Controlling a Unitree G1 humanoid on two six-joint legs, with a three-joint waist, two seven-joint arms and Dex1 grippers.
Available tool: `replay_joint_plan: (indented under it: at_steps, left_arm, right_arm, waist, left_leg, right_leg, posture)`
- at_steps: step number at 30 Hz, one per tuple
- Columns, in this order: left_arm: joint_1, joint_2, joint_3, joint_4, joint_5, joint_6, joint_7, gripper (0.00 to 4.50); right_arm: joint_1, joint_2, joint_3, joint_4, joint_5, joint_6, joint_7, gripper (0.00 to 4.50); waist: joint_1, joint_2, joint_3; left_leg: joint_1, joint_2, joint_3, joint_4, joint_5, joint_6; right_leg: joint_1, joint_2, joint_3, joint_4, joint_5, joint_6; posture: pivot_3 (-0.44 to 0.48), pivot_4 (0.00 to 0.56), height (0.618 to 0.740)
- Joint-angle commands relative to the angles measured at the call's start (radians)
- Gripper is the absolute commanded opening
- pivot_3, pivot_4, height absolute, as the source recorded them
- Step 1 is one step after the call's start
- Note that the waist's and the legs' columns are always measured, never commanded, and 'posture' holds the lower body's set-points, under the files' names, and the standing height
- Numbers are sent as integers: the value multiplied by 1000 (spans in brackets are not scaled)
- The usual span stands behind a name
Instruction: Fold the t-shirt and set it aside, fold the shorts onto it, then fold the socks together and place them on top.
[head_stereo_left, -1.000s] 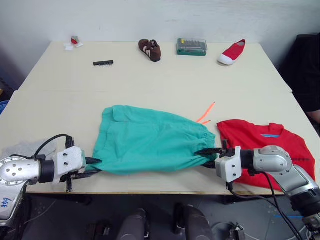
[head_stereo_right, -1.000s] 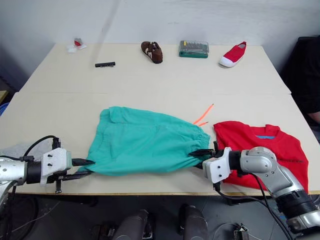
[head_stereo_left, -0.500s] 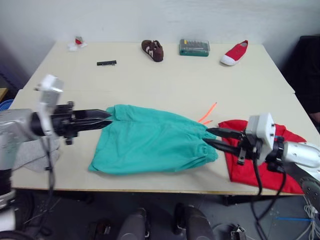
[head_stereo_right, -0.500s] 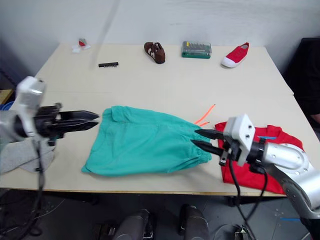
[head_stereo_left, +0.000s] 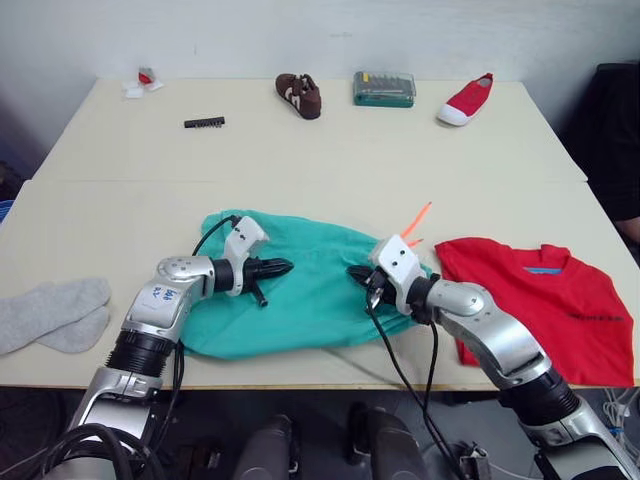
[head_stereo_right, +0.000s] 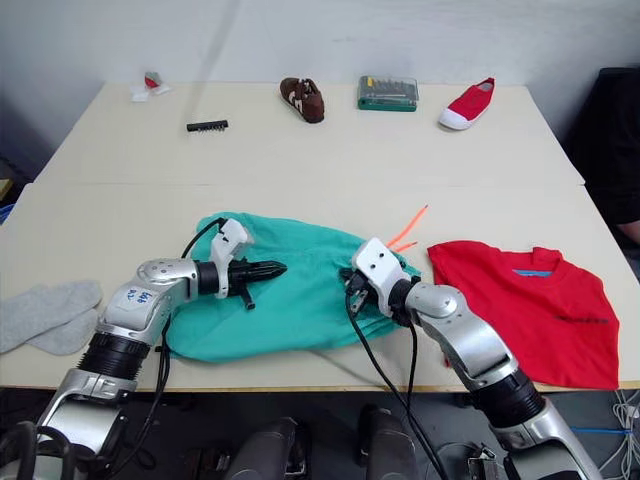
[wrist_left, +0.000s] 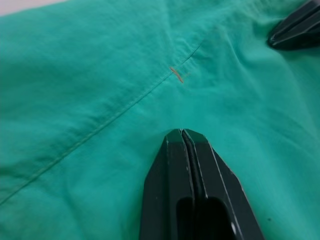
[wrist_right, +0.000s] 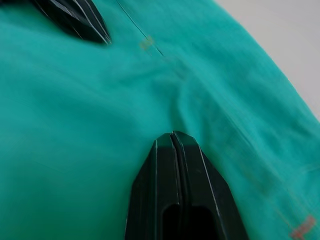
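Grey socks (head_stereo_left: 55, 312) lie at the table's left edge, well apart from the work; left gripper (head_stereo_left: 281, 267) and right gripper (head_stereo_left: 357, 273) meet over the middle of the teal shorts (head_stereo_left: 300, 300), both with fingers pressed together and no cloth visibly pinched; the red t-shirt (head_stereo_left: 545, 305) lies flat to the right, already folded and set aside; the shorts fold looks in hand, and next calls for re-gripping an edge; wrist views show a seam and each opposing fingertip.

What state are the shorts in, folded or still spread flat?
Folded over once. The teal shorts lie doubled, narrower, orange drawstring poking out beside the red t-shirt. Both grippers, left and right, rest shut over the cloth.
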Motion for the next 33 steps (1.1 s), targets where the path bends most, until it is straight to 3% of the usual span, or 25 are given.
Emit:
replay_joint_plan:
  at_steps: [1,8,15,19,25,28,33]
  left_arm:
    - [47,47,16,39,49,-46,-13,24]
    - [87,131,105,65,34,-105,-40,24]
    - [96,155,226,-174,-154,-4,-145,24]
    - [74,143,142,-243,-131,3,-191,24]
    - [14,130,5,-125,-27,-96,-287,24]
    - [-15,129,-40,-51,13,-155,-344,24]
    - [-73,108,-78,133,104,-279,-357,24]
  right_arm:
    - [74,-32,-91,-15,-34,3,-16,0]
    - [187,-88,-269,-140,43,-32,76,0]
    - [184,-79,-303,-348,218,5,224,0]
    - [135,-62,-181,-327,161,15,253,0]
    - [156,-130,-34,-252,-19,10,265,0]
    - [224,-170,-57,-295,-46,14,259,0]
    - [396,-185,-227,-467,40,111,233,0]
  waist:
    - [2,0,-1]
    - [3,-1,-2]
    - [1,-1,-1]
    - [2,-1,-1]
    - [5,-1,-1]
    - [4,-1,-1]
    - [6,-1,-1]
  left_leg:
    - [1,0,0,0,0,0]
    - [5,0,0,0,-7,1]
    - [2,3,-1,-1,-1,-1]
    - [2,2,0,-1,-3,0]
    - [0,2,0,-1,-3,1]
    - [-1,2,0,-1,-3,2]
    - [-2,2,0,-1,-4,3]
  right_leg:
    - [0,0,0,-1,0,0]
    - [5,-3,0,-5,2,0]
    - [-1,-1,0,-3,1,-2]
    - [1,-1,0,-5,1,-2]
    - [0,0,-1,-6,1,-2]
    - [-1,1,-1,-7,1,-2]
    - [-1,1,-1,-9,1,-2]
  posture:
    - [0,150,740]
    - [0,150,740]
    - [0,150,740]
    - [0,150,740]
    - [0,150,740]
    - [0,150,740]
    - [0,150,740]
